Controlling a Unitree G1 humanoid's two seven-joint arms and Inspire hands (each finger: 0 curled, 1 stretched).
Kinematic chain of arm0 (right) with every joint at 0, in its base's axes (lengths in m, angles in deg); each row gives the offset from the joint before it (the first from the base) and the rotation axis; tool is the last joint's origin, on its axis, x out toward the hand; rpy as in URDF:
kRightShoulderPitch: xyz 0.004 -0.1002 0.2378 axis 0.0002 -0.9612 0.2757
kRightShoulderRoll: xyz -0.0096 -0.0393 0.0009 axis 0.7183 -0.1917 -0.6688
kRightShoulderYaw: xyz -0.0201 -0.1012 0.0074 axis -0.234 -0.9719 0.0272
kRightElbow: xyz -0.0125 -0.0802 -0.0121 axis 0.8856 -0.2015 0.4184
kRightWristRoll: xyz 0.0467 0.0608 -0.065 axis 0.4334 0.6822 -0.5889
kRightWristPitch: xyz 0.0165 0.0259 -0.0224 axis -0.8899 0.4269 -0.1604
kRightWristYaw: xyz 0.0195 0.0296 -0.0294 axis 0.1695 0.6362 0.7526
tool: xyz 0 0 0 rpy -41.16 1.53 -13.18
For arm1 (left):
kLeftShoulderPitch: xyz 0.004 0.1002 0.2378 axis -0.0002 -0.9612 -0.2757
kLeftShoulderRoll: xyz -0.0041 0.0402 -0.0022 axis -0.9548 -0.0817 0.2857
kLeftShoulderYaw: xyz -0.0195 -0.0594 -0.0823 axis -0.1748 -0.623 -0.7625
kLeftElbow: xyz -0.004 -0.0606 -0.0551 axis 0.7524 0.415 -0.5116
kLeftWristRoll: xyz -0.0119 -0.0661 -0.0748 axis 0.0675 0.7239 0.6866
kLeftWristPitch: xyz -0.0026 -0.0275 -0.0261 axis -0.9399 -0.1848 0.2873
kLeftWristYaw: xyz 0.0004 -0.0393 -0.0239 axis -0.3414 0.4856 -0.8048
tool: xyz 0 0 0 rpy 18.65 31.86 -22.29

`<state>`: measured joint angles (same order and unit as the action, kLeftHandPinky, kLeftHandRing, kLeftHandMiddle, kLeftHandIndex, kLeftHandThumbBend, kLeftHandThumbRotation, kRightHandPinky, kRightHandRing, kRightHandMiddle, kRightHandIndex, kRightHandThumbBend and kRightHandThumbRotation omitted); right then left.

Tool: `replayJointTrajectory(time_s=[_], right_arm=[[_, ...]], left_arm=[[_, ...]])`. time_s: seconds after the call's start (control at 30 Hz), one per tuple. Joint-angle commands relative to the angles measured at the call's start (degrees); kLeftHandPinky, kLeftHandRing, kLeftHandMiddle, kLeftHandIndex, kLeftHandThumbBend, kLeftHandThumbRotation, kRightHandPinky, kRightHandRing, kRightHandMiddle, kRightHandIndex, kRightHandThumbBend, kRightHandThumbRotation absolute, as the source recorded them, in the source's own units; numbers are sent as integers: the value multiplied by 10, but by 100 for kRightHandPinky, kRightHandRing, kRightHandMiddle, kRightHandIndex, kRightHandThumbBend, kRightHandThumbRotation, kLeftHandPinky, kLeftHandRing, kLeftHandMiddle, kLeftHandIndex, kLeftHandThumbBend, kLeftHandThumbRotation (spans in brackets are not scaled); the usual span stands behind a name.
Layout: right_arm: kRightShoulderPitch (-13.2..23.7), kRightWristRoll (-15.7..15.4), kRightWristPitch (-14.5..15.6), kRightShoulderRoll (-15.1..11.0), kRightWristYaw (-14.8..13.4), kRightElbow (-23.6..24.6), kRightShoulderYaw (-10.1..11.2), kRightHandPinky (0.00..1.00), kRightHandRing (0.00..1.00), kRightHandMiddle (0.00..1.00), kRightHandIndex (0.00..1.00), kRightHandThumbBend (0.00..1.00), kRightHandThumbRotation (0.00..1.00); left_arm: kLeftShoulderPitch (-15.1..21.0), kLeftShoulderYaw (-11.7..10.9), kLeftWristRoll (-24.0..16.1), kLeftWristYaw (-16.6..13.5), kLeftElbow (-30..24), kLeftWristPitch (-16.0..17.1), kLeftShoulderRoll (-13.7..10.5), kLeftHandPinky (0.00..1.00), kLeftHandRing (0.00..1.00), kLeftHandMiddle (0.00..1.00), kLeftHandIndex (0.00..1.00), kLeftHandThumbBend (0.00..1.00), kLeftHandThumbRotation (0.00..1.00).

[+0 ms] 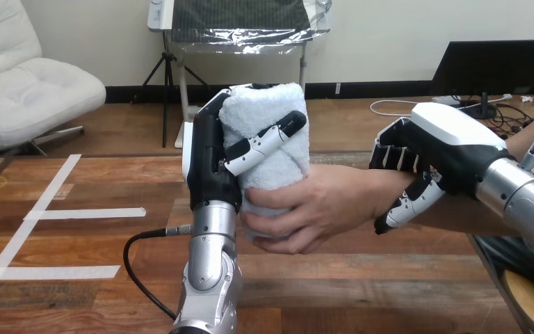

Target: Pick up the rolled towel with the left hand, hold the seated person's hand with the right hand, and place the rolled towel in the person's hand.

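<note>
My left hand (pixel 208 163) held the white rolled terry towel (pixel 271 111) upright above the brown wooden counter (pixel 76 278), fingers (pixel 268 139) wrapped round the roll's upper half. The person's hand (pixel 313 209) clasped the towel's lower end. My right hand (pixel 445 149) gripped the person's wrist (pixel 379 186), fingers curled over it and thumb beneath.

Person's hand (pixel 313 209) crowds the towel (pixel 268 111); table (pixel 69 243) lies open leftward.
</note>
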<state>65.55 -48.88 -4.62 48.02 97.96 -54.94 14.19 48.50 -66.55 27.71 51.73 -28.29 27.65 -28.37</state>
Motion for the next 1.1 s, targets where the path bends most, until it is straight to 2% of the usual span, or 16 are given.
replayJointTrajectory(time_s=[0.0, 0.17, 0.2, 0.27, 0.47, 0.5, 0.6, 0.83, 1.07], right_arm=[[33, 13, -5, 18, 5, -5, -7, 33, 38, 44, 45, 96, 3], [31, 4, -1, 3, 23, 3, -12, 34, 40, 46, 48, 96, 10], [30, 1, 0, 1, 27, 5, -13, 35, 42, 49, 50, 98, 17], [29, -1, -1, -3, 33, 8, -14, 36, 44, 50, 52, 98, 22], [17, 5, -15, -12, 42, 14, -6, 41, 53, 57, 59, 100, 40], [15, 6, -18, -14, 43, 15, -5, 42, 56, 60, 62, 100, 46], [7, 11, -31, -18, 43, 16, 1, 44, 59, 62, 65, 100, 52], [-8, 24, -49, -26, 47, 17, 12, 49, 65, 68, 71, 100, 65], [-27, 38, -40, -37, 60, 33, 21, 55, 71, 73, 77, 100, 72]], left_arm=[[92, 18, 3, 11, -21, 13, 78, 31, 37, 43, 45, 68, 0], [84, 27, -3, 18, -35, -9, 70, 34, 41, 47, 48, 67, 1], [81, 30, -6, 19, -39, -14, 68, 37, 45, 51, 53, 67, 10], [76, 34, -10, 21, -47, -22, 63, 39, 48, 54, 55, 67, 17], [57, 46, -13, 29, -81, -41, 54, 49, 58, 65, 68, 71, 48], [54, 47, -13, 30, -88, -46, 53, 53, 62, 69, 72, 73, 57], [42, 52, -15, 29, -108, -55, 48, 58, 65, 72, 76, 73, 67], [22, 56, -20, 24, -144, -73, 38, 66, 74, 78, 81, 67, 82], [4, 53, -14, 32, -168, -86, 26, 72, 78, 81, 81, 63, 88]])
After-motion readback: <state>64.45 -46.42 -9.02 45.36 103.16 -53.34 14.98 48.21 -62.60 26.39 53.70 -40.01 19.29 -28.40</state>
